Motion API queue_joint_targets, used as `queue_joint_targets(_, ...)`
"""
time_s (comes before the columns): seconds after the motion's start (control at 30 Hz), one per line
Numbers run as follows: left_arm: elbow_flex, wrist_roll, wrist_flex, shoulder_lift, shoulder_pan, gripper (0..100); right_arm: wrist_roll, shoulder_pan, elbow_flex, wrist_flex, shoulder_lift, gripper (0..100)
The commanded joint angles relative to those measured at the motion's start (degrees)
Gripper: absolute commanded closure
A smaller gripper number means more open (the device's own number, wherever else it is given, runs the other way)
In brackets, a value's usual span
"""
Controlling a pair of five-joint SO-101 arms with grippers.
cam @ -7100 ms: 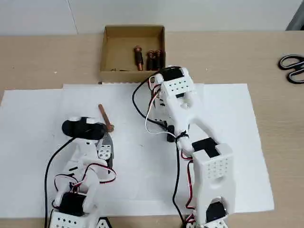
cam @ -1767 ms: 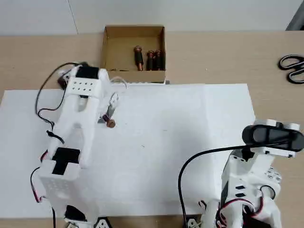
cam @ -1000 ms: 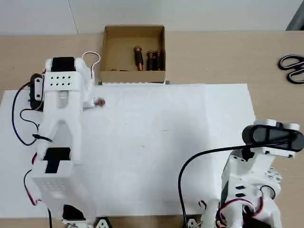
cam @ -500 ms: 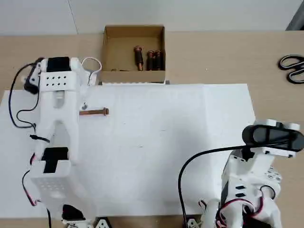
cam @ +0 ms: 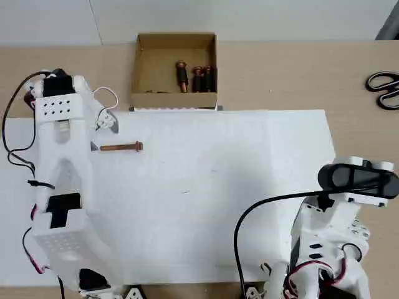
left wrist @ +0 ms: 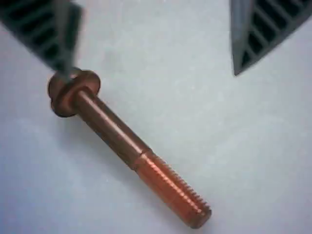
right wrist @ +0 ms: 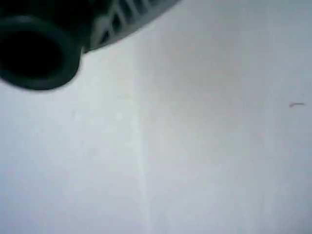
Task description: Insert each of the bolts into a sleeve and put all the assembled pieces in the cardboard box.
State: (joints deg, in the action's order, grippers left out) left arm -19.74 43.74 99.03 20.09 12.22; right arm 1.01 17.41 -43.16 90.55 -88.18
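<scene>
Here, left gripper (left wrist: 150,70) gapes over loose bolt (left wrist: 122,141).

copper bolt (left wrist: 127,149), brown cardboard box (cam: 143,68), white paper (cam: 249,174)

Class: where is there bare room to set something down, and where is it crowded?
Bare: middle of the white paper sheet, between the copper bolt and the white right arm. Crowded: right half of the brown cardboard box.
</scene>
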Motion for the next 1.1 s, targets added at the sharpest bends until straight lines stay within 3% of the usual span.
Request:
queue_joint_targets(0.0,-2.42,-8.97,1.41,-0.26,-0.79,86,0.53,0.31,0.35,-0.48,-0.04,99.5)
queue_joint_targets(0.2,-2.07,-24.97,1.41,1.93,-2.37,100,0.62,0.31,0.35,-0.48,0.04,99.5)
queue_joint_targets(0.4,-2.33,-47.21,1.32,4.04,-1.49,99,0.62,0.31,0.26,-0.48,0.22,99.5)
queue_joint_targets(0.53,-2.42,-68.66,-0.18,3.96,-0.53,99,0.62,0.31,0.26,-0.66,0.31,99.5)
queue_joint_targets(0.87,-4.7,-100.04,-1.93,3.6,-1.05,99,0.62,0.31,0.26,-2.42,0.31,99.5)
queue_joint_targets(1.07,-9.1,-111.65,-1.93,3.96,-1.23,98,0.62,0.31,0.26,-2.42,-0.13,99.5)
